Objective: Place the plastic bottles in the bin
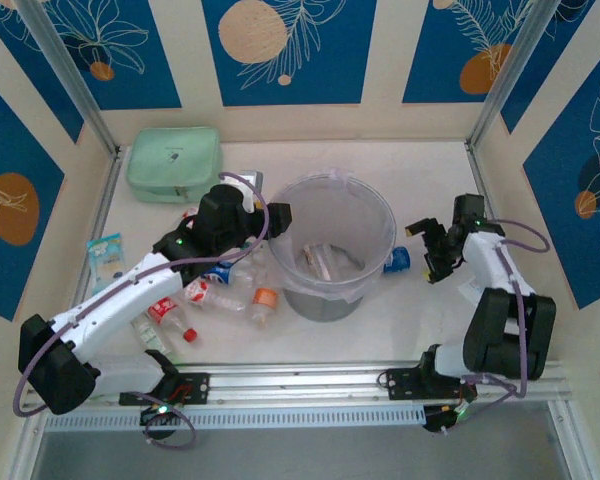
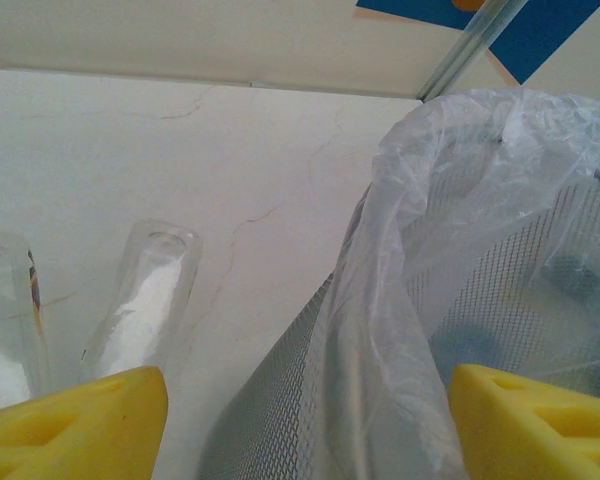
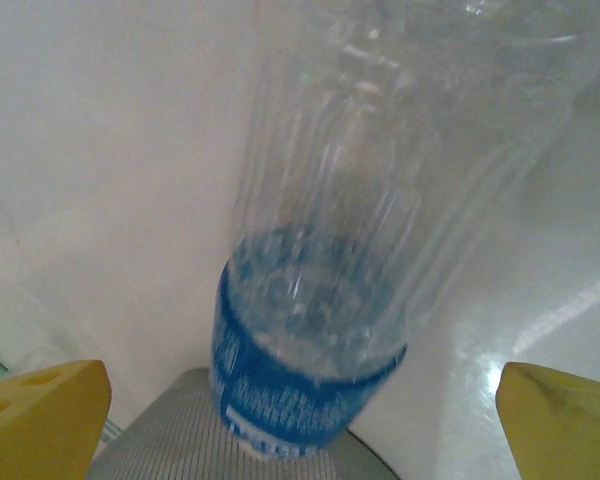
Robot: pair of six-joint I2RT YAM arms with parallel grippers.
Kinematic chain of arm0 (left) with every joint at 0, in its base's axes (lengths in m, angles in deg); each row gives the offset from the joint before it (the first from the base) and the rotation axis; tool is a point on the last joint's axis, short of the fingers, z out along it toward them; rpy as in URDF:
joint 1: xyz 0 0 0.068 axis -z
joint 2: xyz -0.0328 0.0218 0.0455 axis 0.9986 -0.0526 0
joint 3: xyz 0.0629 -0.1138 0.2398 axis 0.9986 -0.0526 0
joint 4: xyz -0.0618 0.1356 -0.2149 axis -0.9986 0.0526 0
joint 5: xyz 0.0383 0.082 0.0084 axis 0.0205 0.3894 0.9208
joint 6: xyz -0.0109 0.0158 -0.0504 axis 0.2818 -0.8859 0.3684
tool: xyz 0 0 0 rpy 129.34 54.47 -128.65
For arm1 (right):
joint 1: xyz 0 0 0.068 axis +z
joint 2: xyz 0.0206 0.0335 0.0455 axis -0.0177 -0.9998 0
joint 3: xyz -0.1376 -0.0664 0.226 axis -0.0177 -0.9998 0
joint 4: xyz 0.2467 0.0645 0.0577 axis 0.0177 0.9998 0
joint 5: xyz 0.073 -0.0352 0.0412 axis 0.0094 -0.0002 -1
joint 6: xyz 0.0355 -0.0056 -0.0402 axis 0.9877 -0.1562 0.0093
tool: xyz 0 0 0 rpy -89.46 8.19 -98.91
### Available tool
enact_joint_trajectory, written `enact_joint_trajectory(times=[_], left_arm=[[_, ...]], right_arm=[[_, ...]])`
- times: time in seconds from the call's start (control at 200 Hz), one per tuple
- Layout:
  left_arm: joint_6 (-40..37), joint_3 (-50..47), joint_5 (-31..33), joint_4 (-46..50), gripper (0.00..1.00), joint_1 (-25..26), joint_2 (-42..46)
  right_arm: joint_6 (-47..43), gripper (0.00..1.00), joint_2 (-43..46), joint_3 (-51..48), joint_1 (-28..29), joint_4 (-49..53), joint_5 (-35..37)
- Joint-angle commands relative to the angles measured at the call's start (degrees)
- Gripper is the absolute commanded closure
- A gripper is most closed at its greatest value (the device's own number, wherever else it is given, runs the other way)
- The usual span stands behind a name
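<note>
The left end effector (image 2: 305,430), spread and empty, straddles the bag (image 2: 450,170) lining the bin (image 2: 270,410) and may snag it. The right end effector (image 3: 300,425), also spread, might knock the bottle (image 3: 380,200) rolling.

White marbled tabletop (image 2: 230,150), finely cracked, extends ahead of the left gripper (image 2: 300,425). Beyond it stands a cream wall (image 2: 180,40). To its far right are an aluminium post (image 2: 470,45) and a blue panel (image 2: 550,40).
</note>
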Motion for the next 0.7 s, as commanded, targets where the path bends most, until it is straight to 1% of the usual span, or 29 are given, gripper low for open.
enact_joint_trajectory(times=[0.0, 0.19, 0.34, 0.44, 0.585, 0.695], left_arm=[[-0.9, 0.8, -0.9, 0.2, 0.25, 0.5, -1.0], [-0.6, 0.6, -0.2, 0.4, 0.24, 0.5, -1.1], [-0.5, 1.2, -0.9, 0.3, 0.24, 0.5, -1.7], [-0.8, 1.7, -0.7, 0.7, 0.24, 0.5, -2.0], [-1.0, 1.7, -0.4, 0.9, 0.23, 0.5, -2.1], [-0.9, 1.7, -0.5, 0.9, 0.23, 0.5, -2.2]], right_arm=[[3.9, 0.01, -4.0, -2.2, 0.4, -6.1, -3.7], [4.7, 0.01, -11.3, -2.7, 1.5, -10.8, -6.2], [4.6, 0.00, -13.2, -3.1, 1.6, -11.8, -6.4], [4.4, 0.03, -13.0, -3.2, 1.6, -11.5, -6.0], [3.5, 0.12, -12.3, -2.4, 1.5, -10.2, -5.6], [2.1, 0.19, -9.7, -1.4, 1.1, -7.5, -5.4]])
